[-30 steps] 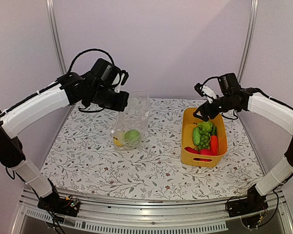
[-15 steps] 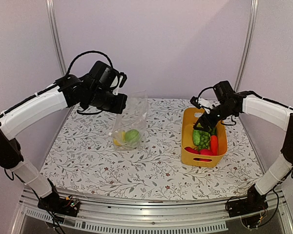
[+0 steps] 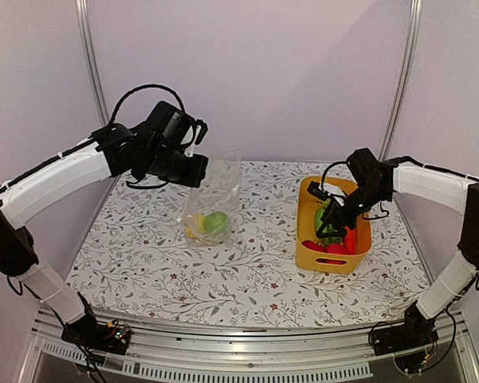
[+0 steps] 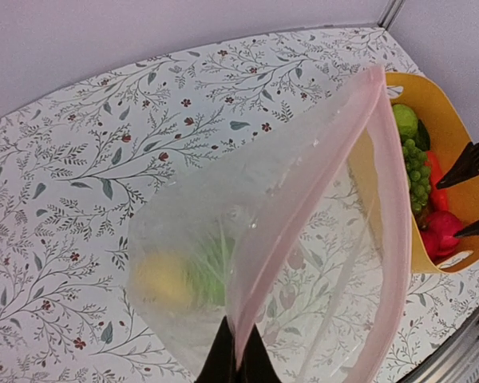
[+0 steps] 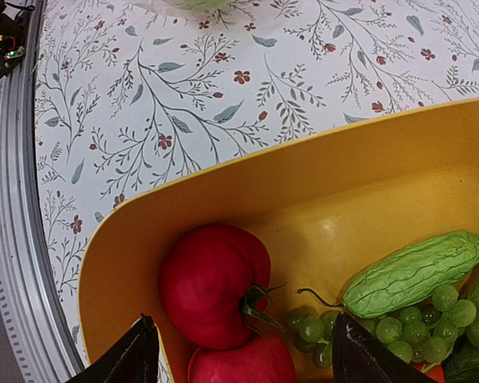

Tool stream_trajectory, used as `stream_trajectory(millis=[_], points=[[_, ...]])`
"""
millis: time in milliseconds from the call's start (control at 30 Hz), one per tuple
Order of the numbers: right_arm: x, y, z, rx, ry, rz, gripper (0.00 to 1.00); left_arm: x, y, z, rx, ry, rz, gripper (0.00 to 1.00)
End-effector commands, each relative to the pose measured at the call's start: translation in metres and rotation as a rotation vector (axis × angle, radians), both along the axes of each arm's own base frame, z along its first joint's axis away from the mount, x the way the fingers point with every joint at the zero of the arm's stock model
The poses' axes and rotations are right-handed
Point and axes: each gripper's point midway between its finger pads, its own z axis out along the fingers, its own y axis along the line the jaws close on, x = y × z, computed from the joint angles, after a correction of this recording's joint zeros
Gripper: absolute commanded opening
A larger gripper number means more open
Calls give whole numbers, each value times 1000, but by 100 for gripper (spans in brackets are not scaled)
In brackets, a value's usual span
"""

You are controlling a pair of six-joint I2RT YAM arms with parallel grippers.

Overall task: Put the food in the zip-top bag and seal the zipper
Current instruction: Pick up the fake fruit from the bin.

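Over the last second the right tool [image 3: 334,226] has been brought down from above the far rim of the yellow basket [image 3: 327,260] into the basket itself. Its jaws are spread wide and nothing is held between them. In the right wrist view they are seen straddling a red round piece [image 5: 211,283], with a cucumber [image 5: 415,271] and a grape bunch [image 5: 399,323] just beside it; a carrot [image 3: 350,238] lies along the basket's right side. A pick of the next piece of food is judged to be about to begin. The left tool [image 3: 198,169] has hardly been moved. It is clenched on the mouth edge of the zip-top bag [image 3: 219,195], which is held hanging with its bottom resting on the floral worktop [image 3: 144,255], well apart from the basket. The mouth is kept open, and the zipper [image 4: 307,199] is seen as a pink-tinted strip, not pressed shut. A green round piece [image 3: 216,223] and a yellow piece [image 3: 194,227] already lie at the bag's bottom, so the filling is judged partly done and the sealing not yet begun. No brand, label or writing can be read anywhere.
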Motion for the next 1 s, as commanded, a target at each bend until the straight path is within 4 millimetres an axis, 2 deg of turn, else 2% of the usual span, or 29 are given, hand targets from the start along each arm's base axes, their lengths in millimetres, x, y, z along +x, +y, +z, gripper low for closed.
stream_trajectory(millis=[0, 167, 400, 667, 833, 967], points=[[-8, 4, -15, 22, 51, 64, 74, -2, 8, 5, -13, -12, 10, 0], [-6, 2, -32, -20, 63, 78, 77, -3, 10, 5, -16, -12, 17, 0], [-13, 0, -55, -62, 86, 103, 80, -3, 10, 4, -18, -9, 18, 0], [-21, 1, -72, -72, 119, 122, 81, -4, 9, 3, -22, -3, 17, 0], [-30, 6, -81, -75, 136, 152, 81, -5, 8, 2, -29, 2, 17, 0], [-28, 10, -83, -67, 147, 148, 75, -5, 8, 2, -34, 2, 15, 0]])
